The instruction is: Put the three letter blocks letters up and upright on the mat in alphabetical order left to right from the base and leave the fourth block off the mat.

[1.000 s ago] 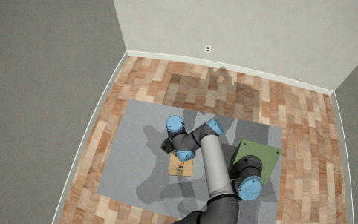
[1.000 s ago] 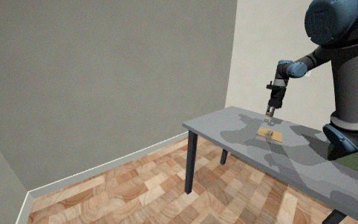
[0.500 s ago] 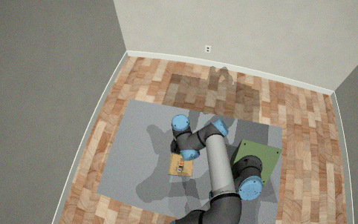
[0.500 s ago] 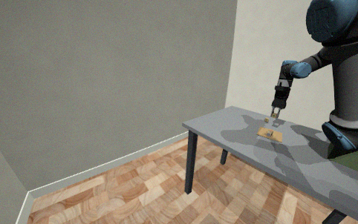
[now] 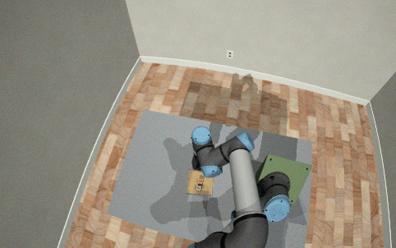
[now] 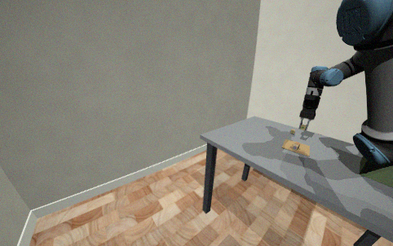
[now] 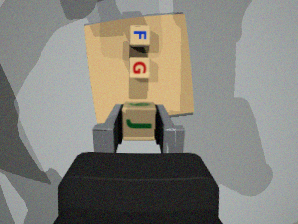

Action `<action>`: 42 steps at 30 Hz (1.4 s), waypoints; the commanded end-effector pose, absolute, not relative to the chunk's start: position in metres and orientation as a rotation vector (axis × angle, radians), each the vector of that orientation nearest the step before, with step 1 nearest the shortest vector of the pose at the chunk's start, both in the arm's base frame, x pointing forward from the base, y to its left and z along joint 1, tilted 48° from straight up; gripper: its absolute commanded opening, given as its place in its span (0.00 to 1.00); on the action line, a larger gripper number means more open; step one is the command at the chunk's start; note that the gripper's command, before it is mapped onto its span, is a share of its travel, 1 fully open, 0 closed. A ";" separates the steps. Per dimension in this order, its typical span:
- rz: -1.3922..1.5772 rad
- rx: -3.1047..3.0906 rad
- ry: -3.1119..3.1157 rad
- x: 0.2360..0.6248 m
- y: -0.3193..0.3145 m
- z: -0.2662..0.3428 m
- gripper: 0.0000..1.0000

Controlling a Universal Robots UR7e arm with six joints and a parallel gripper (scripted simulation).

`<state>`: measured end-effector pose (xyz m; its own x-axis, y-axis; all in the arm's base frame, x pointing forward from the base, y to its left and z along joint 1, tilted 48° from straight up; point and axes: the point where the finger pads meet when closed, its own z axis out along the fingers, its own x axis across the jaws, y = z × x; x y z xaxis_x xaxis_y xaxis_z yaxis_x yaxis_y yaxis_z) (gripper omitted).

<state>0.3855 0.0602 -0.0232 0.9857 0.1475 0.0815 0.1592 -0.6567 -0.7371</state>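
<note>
A tan mat [image 7: 140, 66] lies on the grey table and also shows in the top and exterior views [image 5: 200, 182] [image 6: 296, 147]. Two blocks rest on it in a line: one with a blue F [image 7: 139, 35] and one with a red G [image 7: 139, 68]. My gripper [image 7: 139, 116] is shut on a third block [image 7: 139, 123] with a green letter on top, partly hidden by the fingers. It holds this block above the table over the mat's near edge, in line with F and G [image 6: 303, 127]. A fourth small block [image 6: 292, 131] lies on the table off the mat.
The arm's green base plate [image 5: 285, 174] sits at the table's right side. The arm's wrist [image 5: 211, 153] hangs over the mat's edge and hides the gripper in the overhead view.
</note>
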 end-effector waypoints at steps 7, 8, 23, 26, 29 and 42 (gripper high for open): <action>-0.021 -2.297 -0.215 0.386 0.060 -0.023 0.49; -0.021 -2.297 -0.215 0.386 0.060 -0.023 0.49; -0.021 -2.297 -0.216 0.384 0.075 -0.037 0.49; -0.021 -2.297 -0.216 0.384 0.085 -0.046 0.49; -0.021 -2.297 -0.216 0.383 0.096 -0.056 0.49; -0.021 -2.297 -0.216 0.380 0.127 -0.084 0.49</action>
